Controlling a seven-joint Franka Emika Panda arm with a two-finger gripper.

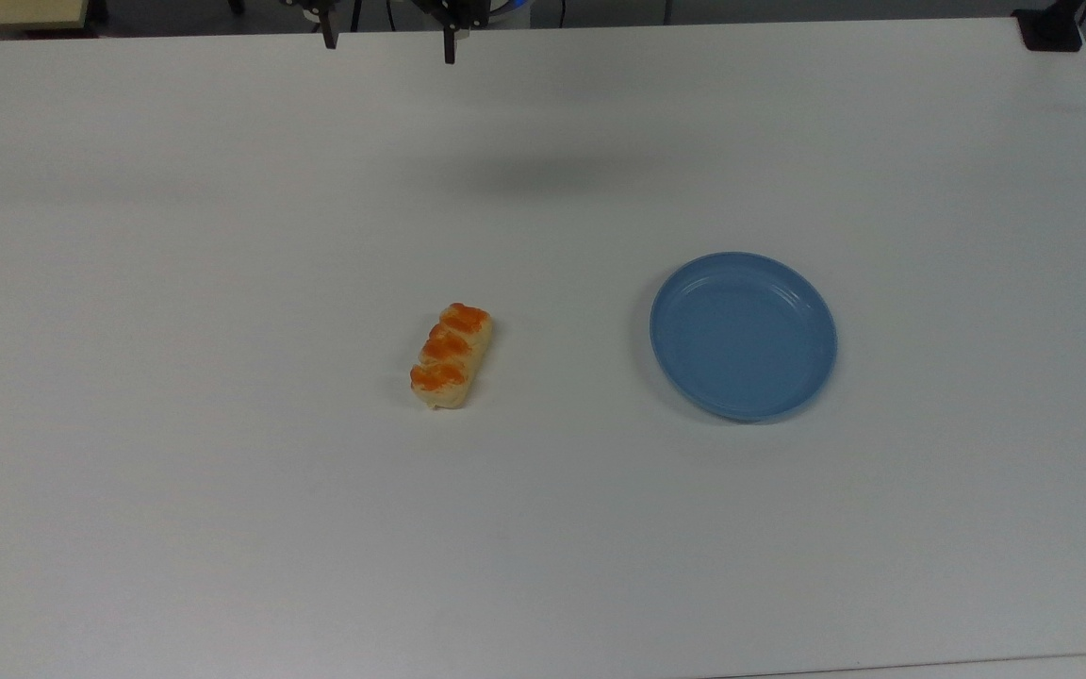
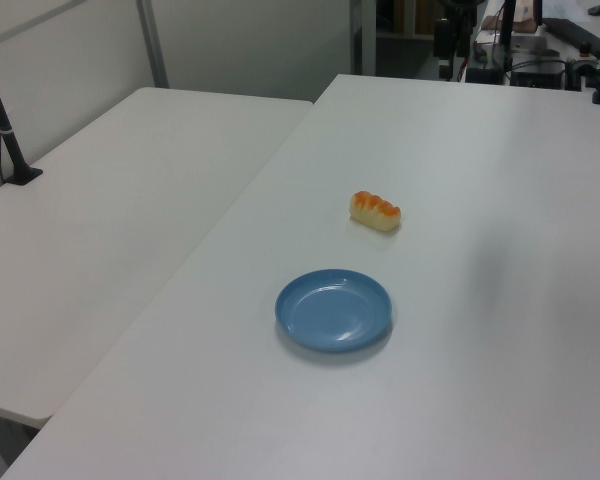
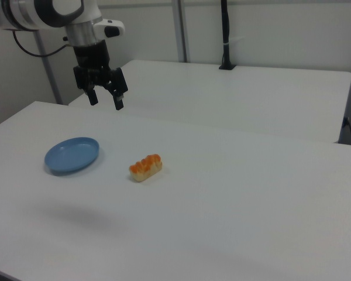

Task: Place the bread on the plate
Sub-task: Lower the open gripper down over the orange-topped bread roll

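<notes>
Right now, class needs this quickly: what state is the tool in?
Tool: open and holding nothing, raised above the table, apart from the bread.

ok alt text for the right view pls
A robot arm's open tool hangs above a white table, holding nothing. Below it lie a small orange-glazed bread and, apart on the right view's left, an empty blue plate.

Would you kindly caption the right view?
Open gripper hovers above empty round blue plastic plate and orange-glazed bread loaf.
</notes>
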